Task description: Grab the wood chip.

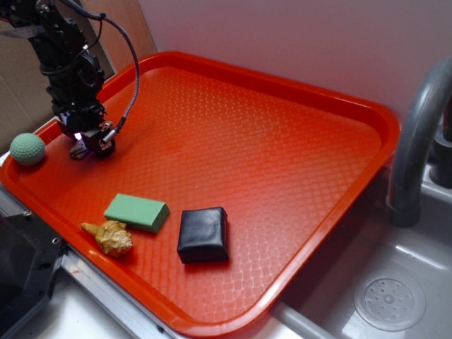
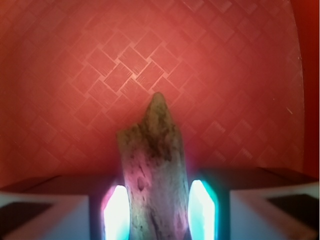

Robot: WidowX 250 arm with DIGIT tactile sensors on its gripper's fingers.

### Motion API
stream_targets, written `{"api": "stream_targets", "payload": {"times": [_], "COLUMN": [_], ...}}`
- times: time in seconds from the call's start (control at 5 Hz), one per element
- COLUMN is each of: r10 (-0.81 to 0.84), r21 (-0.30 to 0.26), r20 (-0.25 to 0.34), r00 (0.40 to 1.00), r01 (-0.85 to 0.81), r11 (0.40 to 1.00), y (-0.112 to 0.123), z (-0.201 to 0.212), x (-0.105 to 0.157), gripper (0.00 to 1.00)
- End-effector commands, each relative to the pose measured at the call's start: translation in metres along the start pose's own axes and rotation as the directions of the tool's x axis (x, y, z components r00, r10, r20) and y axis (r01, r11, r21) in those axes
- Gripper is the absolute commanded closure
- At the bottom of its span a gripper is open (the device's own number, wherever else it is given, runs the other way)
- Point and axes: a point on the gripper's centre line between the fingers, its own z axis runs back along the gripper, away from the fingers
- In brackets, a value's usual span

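The wood chip [image 2: 152,150], a grey-brown rough piece with a pointed far end, lies lengthwise between my gripper's [image 2: 159,212] two glowing pads [image 2: 117,215] in the wrist view. Both pads sit against its sides, so the gripper is shut on it. In the exterior view the gripper [image 1: 92,147] is down at the surface of the red tray [image 1: 304,141], near its far left edge. The chip sticks out below the gripper there.
On the tray sit a green ball [image 1: 27,149] left of the gripper, a green block [image 1: 137,212], a tan spiky seashell [image 1: 110,236] and a black block [image 1: 203,234] near the front. A sink with a grey faucet [image 1: 417,134] is at the right.
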Motion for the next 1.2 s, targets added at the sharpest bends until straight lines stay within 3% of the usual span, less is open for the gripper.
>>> {"api": "stream_targets", "payload": {"times": [0.0,0.2,0.4,0.6,0.8,1.0], "r10": [0.013,0.044,0.078,0.034,0.056,0.071], "r21": [-0.018,-0.104,-0.14,-0.21,-0.231,-0.233], "r20": [0.084,0.164,0.108,0.193,0.194,0.195], "r00": [0.996,0.985,0.991,0.981,0.979,0.978], "r01": [-0.011,-0.027,-0.062,0.007,-0.01,-0.023], "r11": [1.0,0.994,0.988,0.978,0.973,0.972], "y": [-0.014,-0.057,-0.078,-0.08,-0.071,-0.069], "z": [0.036,0.092,0.145,0.196,0.245,0.242], "x": [0.01,0.015,0.008,-0.01,-0.011,-0.006], "gripper": [1.0,1.0,1.0,1.0,1.0,1.0]}}
